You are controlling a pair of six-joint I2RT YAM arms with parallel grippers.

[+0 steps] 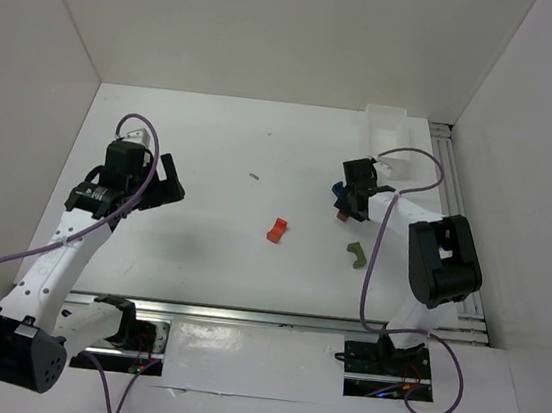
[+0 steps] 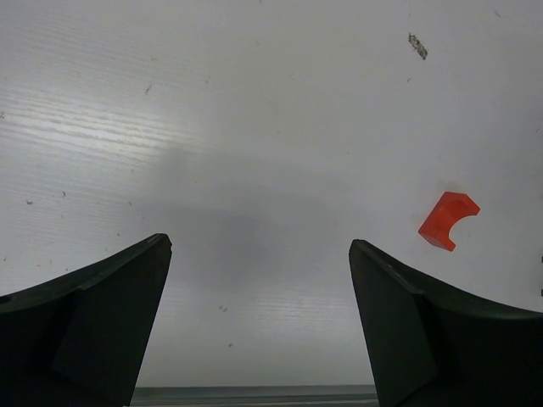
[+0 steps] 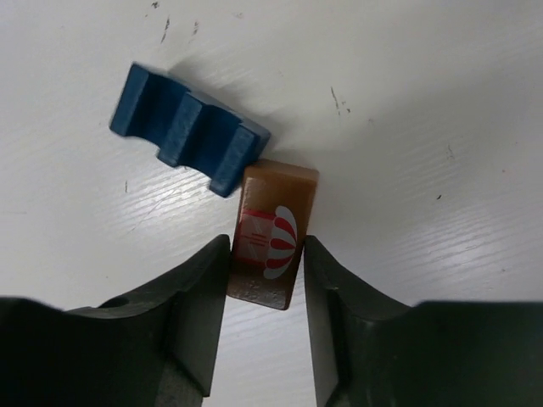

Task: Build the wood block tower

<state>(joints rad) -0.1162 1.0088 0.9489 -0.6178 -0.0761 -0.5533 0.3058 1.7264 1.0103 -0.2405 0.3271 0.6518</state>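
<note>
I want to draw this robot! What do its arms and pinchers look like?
The left arm and right arm are white with chunky black joints. A thin purple cable loops along each. The left gripper and right gripper each have two dark fingers, thick at the base and narrower at the tips.

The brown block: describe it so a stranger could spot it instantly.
Look at the table's right side, near the white bin. The brown block lies between the right gripper's fingers, touching the blue block. Only it carries a red-and-white striped picture.
</note>
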